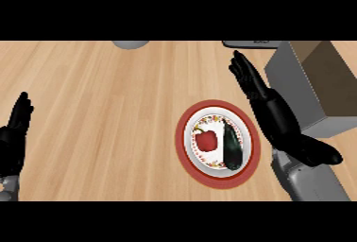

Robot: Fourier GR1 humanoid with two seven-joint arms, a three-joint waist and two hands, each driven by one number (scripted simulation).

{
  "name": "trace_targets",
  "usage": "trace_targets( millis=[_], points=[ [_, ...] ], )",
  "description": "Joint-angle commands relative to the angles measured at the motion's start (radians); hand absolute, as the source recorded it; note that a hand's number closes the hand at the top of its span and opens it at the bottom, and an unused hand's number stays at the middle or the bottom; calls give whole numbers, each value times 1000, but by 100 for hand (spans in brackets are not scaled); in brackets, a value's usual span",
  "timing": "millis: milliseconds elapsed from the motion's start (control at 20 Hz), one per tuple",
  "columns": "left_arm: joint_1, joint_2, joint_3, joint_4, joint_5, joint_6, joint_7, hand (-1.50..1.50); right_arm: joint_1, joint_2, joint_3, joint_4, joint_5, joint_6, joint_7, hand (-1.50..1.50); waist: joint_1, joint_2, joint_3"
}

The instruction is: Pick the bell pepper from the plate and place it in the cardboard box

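Right hand [275, 113]: black, smooth, fingers straight and pressed together, pointing up and slightly left. Fully open, nothing held. Grey forearm [310, 182] enters from the lower right edge. The hand lies between plate and box, its heel just right of the plate's rim and its fingers left of the box in this view.

Plate [184, 153]: round, broad red rim, white centre with a small flower pattern round the inner edge. Bell pepper [206, 141] sits on the white centre, left half; red, blocky, glossy, untouched. Just beside it to the right lies a long dark vegetable [232, 147], shiny, lengthwise up and down, between the pepper and the hand.

Box [287, 71]: to the right of the hand, upper right; straight grey outer walls, open top, brown inside.

Counter [105, 104]: pale wood, grain running up and down.

Top edge: a rounded grey object [130, 44] and a flat dark one [251, 43], both cut off.

Left hand [14, 130]: at the left edge, fingers up, open, resting, well apart from the plate.
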Motion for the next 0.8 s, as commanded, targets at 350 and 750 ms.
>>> trace_targets(
  millis=[350, 750],
  points=[
    [-114, -7, -171, -101, 29, -270, -94, 0, 65, -321, -233, -73, 90, 82, -33, -150, -56, 30, 27],
    [-210, -56, -191, -86, -2, -294, -35, 0, 173, -380, -240, -5, 265, 126, -423, -150, -11, 30, 28]
  ],
)
